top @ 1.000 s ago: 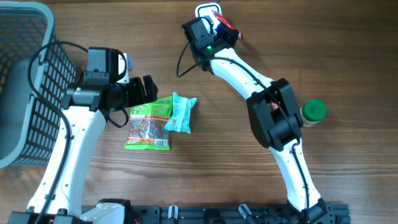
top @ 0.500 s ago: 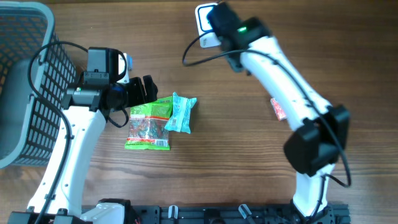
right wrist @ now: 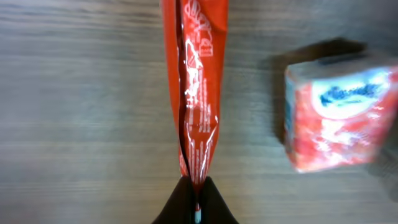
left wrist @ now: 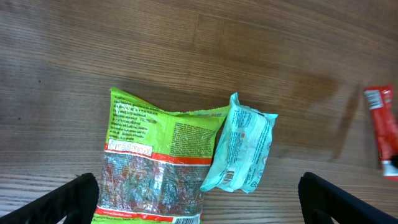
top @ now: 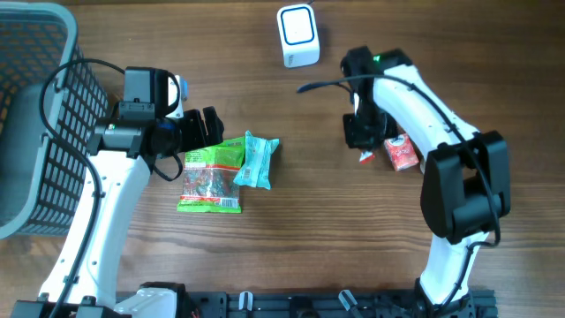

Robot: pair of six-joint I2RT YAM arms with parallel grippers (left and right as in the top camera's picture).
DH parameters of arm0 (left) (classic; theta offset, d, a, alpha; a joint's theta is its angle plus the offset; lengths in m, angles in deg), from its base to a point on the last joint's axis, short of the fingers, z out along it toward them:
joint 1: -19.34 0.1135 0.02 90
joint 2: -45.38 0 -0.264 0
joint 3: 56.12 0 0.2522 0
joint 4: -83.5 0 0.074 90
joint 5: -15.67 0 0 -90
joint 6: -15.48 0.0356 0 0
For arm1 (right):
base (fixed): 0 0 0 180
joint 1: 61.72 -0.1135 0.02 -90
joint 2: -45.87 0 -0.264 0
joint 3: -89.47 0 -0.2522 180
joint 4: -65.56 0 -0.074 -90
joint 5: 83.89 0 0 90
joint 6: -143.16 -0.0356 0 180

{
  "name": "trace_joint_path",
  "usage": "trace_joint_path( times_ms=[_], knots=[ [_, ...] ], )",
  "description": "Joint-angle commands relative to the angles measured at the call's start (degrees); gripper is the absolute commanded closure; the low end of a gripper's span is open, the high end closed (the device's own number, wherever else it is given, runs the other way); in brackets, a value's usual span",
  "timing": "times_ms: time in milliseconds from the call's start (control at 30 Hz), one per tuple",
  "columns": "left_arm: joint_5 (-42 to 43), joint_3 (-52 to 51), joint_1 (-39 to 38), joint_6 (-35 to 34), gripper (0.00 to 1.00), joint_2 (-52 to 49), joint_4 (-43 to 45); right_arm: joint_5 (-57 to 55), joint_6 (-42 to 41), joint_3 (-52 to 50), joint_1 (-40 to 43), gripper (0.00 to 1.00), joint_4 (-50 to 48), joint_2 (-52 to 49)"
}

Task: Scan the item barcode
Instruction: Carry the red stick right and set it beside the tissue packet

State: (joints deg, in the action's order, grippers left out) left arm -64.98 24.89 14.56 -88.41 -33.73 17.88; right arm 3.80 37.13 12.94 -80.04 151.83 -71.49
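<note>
The right arm has swung away from the scanner (top: 297, 35). A second ago its gripper was right up against it; now the right gripper (right wrist: 196, 194) hangs lower down the desk (top: 318, 247), below and to the right of the scanner. It is still pinched shut on the tail end of the thin red packet (right wrist: 196, 93). That packet hangs just beside a red-and-white tissue pack (right wrist: 339, 112) lying on the wood, and they look slightly apart.

To my eye the scan pass for the red packet is over and the arm is taking it off to be put down. I can't tell from here whether the barcode was actually read.

The left gripper (top: 210, 128) hasn't stirred. It hovers wide open, holding nothing, below and left of the scanner. A green snack bag (top: 210, 181) and a teal packet (top: 256, 161) lie just past its fingers, probably next in line.
</note>
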Motion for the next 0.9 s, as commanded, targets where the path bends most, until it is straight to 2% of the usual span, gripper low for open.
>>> trace_joint_path(
  times_ms=[0,267,533,600,733,867],
  knots=[
    [0.6,0.2,-0.3,-0.3,0.00,-0.1,0.1,-2.6,-4.2,-5.1,0.1,0.96,-3.6,-0.7],
    [0.6,0.2,-0.3,-0.3,0.00,-0.1,0.1,-5.9,-11.0,-10.1,3.1,0.96,-7.2,-0.7],
    [0.6,0.2,-0.3,-0.3,0.00,-0.1,0.1,-5.0,-10.9,-10.1,7.6,0.96,-8.0,-0.7],
    [0.6,0.2,-0.3,-0.3,0.00,-0.1,0.1,-4.9,-9.8,-10.1,7.6,0.95,-7.7,-0.7],
    [0.6,0.2,-0.3,-0.3,0.00,-0.1,0.1,-1.7,-4.8,-10.1,7.6,0.85,-7.8,-0.7],
    [0.6,0.2,-0.3,-0.3,0.00,-0.1,0.1,2.4,0.5,-10.0,7.6,0.84,-8.2,-0.6]
  ],
)
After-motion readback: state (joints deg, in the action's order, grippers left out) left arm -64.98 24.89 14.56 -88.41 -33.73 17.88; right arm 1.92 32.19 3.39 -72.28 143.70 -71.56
